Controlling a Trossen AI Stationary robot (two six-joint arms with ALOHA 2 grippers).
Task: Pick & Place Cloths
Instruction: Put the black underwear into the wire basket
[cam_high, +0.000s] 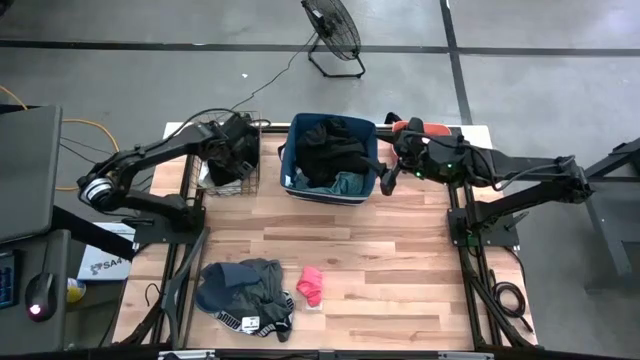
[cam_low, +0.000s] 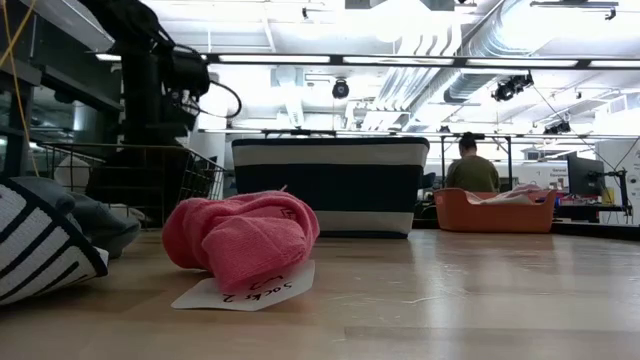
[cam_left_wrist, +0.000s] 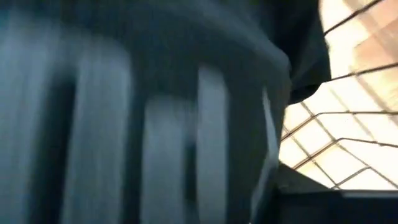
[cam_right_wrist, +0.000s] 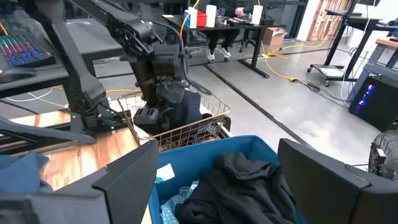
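We note the left claw (cam_high: 232, 148) down inside the wire basket (cam_high: 250, 170) at the bench's (cam_high: 400, 270) far left corner, with dark cloth bunched around it. Its own wrist view is filled with blurred dark fabric (cam_left_wrist: 155, 112) pressed close to the lens, basket wire showing at one edge. We cannot tell whether this claw is clenched on the fabric or letting it go; the fingers are hidden in every view.

The right claw (cam_high: 392, 172) hovers over the near right edge of the blue fabric bin (cam_high: 290, 160), fingers spread wide and holding nothing. From its wrist we look across the bin to the left arm working in the basket.

State of the cloths:
- Blue bin: a heap of black garments (cam_high: 330, 150) with a teal piece (cam_high: 348, 183) at the front edge.
- Wire basket: at least one dark piece, under the left claw.
- Loose on the bench, near edge: a grey and black pile (cam_high: 245, 290) with a striped white-trimmed piece, and just right of it the bright pink piece (cam_high: 311, 285), lying on a paper tag (cam_low: 245, 290).
- Coral tub (cam_high: 425, 128): behind the right arm, with something pale showing above its rim in the low view.

Our judgement: the job is partway through. Several pieces are binned, and at least the pile and the pink piece remain to be picked. Which container each belongs in we cannot say.

A person sits in the room beyond, back to us, clear of the arms.
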